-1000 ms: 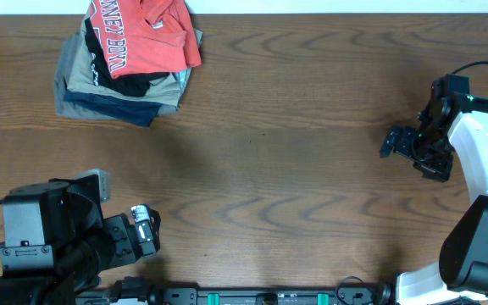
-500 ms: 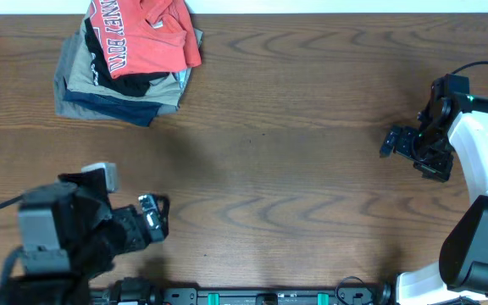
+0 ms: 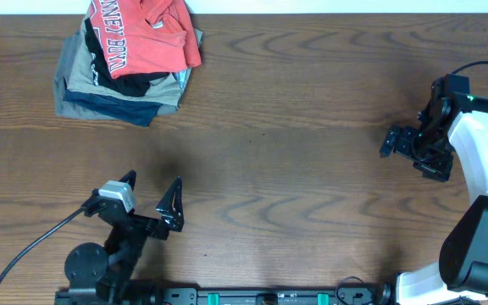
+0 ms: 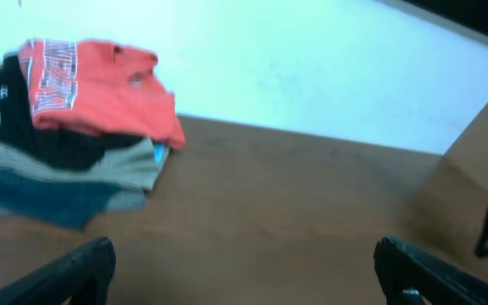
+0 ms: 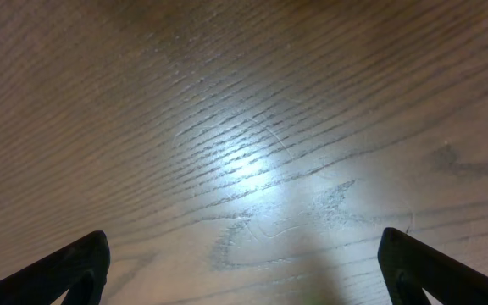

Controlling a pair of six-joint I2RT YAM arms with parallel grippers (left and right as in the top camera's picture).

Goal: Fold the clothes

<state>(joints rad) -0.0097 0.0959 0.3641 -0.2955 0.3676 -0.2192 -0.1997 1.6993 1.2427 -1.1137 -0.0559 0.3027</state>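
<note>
The clothes are several garments, the top one a coral-red T-shirt [image 3: 146, 41] with dark block lettering. It lies folded on top of a stack of garments at the table's far left, and it shows in the left wrist view as the T-shirt [image 4: 100, 85] at upper left. My left gripper [image 3: 152, 191] hovers near the front left, well short of the stack. It is open, with nothing between its fingers [image 4: 83, 269]. My right gripper [image 3: 410, 152] is at the right side, open over bare wood, and its fingertips [image 5: 79, 264] hold nothing.
Under the shirt lie a black folded garment [image 3: 130, 83], grey and tan ones [image 3: 74, 72] and a blue one [image 3: 113, 108]. The wooden table [image 3: 295, 144] ends at a white far edge. The right arm's white body [image 3: 481, 161] stands along the right side.
The left arm has unfolded from its bulky raised pose at the front left. Its gripper has swung forward and right and now points toward the stack. The right arm has not moved.
</note>
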